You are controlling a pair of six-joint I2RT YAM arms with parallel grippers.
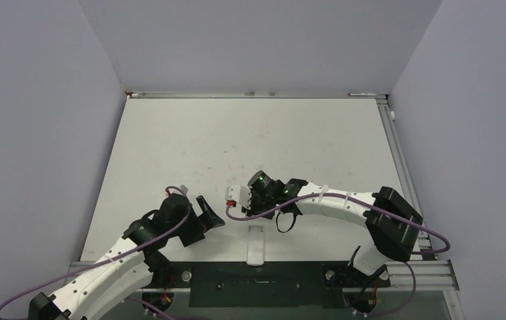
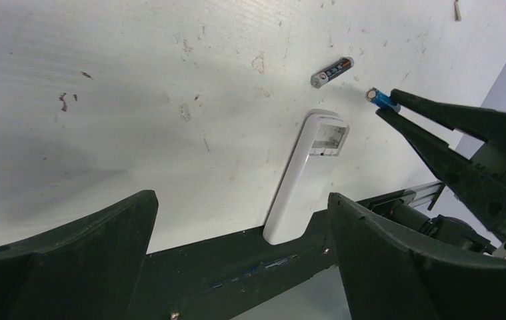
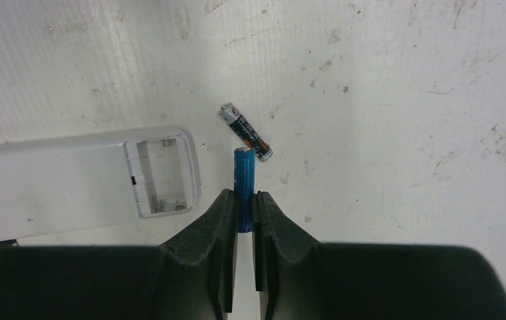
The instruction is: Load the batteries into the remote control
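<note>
Right gripper (image 3: 245,198): fingers clamped on blue battery (image 3: 245,175). You see dark battery (image 3: 245,131) lying on table (image 3: 403,100) near remote control (image 3: 70,180). Remote lies back up, battery compartment (image 3: 160,175) uncovered, empty. Left gripper (image 2: 240,200): fingers spread wide, holding nothing.

Remote control (image 1: 256,245) on worktop (image 1: 237,147) at near edge, loose battery (image 3: 246,131) just beyond its far end, second battery (image 3: 244,175) between right end effector (image 3: 245,201) fingers, beside it.
</note>
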